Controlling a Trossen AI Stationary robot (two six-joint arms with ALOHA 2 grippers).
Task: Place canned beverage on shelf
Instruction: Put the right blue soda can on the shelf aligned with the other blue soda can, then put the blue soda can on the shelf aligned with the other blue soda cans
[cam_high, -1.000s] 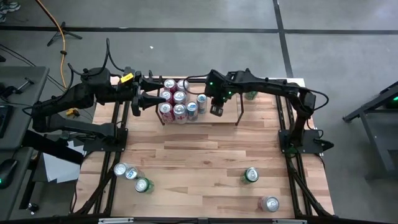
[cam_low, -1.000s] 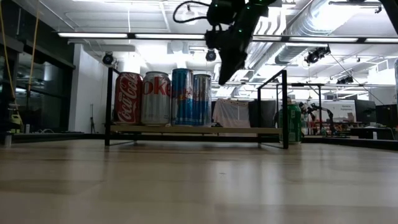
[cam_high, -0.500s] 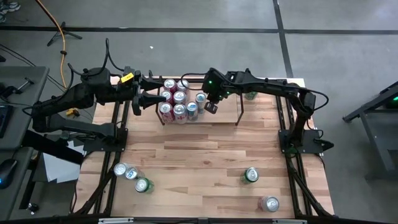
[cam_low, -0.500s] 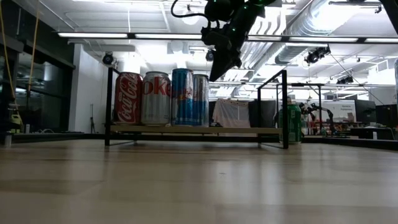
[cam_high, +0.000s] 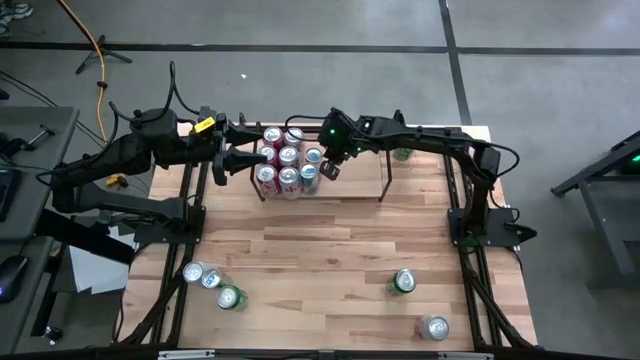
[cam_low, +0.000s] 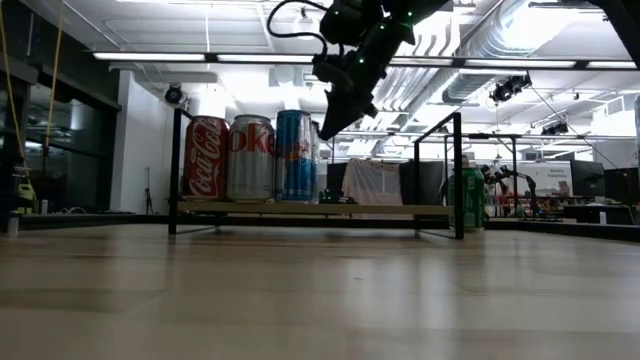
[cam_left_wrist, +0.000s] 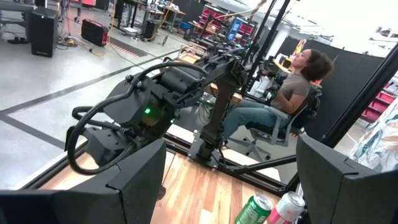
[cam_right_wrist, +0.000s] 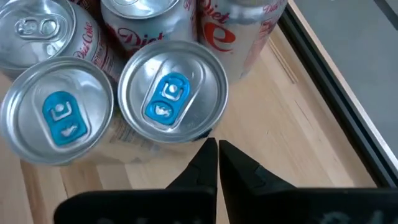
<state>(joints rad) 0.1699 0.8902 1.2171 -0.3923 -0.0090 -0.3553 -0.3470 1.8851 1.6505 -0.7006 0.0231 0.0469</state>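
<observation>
Wood table (cam_high: 330, 250), shelf (cam_high: 385, 180) at its back edge, cans packed in the shelf's left end. Right gripper (cam_right_wrist: 217, 163) hangs just above and beside blue-tab can (cam_right_wrist: 172, 101), fingers together, empty. Left gripper (cam_high: 222, 165) at the shelf's left end, fingers apart.

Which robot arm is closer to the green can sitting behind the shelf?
Right. The right end effector hovers over the shelf's cans, nearer the green can. The left end effector waits at the shelf's far end.
</observation>
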